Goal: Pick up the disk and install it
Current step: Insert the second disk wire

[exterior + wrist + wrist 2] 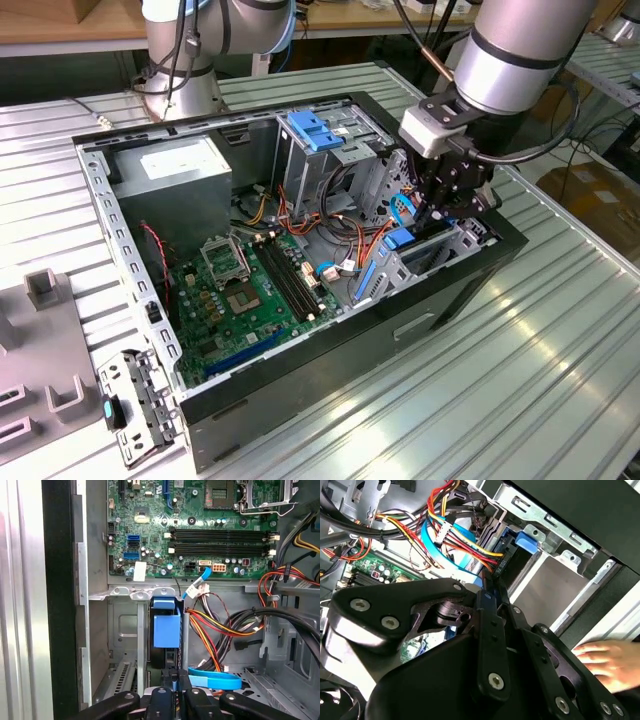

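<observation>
The disk (400,238) stands on edge in the drive bay at the exterior view's right end of the open computer case (130,270). Its blue rail tab (166,625) faces the motherboard and its dark body runs back toward me. In the second wrist view the disk (525,541) sits against the bay's metal wall. My gripper (437,215) reaches down into the bay right over it. The fingers (172,682) are nearly shut, with their tips at the disk's near edge. My gripper (487,587) hides the contact, so I cannot tell if anything is pinched.
Red, yellow and black cables (220,625) and a blue flat cable (215,680) lie beside the bay. The motherboard (240,290), a grey power-supply box (185,165) and a blue bracket (315,130) fill the case. A person's hand (605,662) rests outside the case wall.
</observation>
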Action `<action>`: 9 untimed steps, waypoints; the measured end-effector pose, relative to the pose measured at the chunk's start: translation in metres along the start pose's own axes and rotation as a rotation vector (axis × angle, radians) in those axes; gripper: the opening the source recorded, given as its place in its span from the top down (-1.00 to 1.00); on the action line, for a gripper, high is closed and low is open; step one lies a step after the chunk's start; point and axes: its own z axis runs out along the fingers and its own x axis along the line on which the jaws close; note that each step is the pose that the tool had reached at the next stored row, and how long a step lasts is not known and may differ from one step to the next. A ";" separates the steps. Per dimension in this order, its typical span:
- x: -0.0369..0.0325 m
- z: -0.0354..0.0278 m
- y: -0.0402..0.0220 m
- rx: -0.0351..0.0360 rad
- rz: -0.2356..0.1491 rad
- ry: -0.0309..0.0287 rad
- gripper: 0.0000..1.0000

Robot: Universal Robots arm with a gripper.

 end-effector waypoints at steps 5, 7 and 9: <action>0.0000 -0.0048 -0.0005 0.0007 0.000 -0.0022 0.52; 0.0000 -0.0137 -0.0012 0.0004 0.000 -0.0006 0.52; 0.0000 -0.0197 -0.0018 0.0003 0.000 -0.0004 0.52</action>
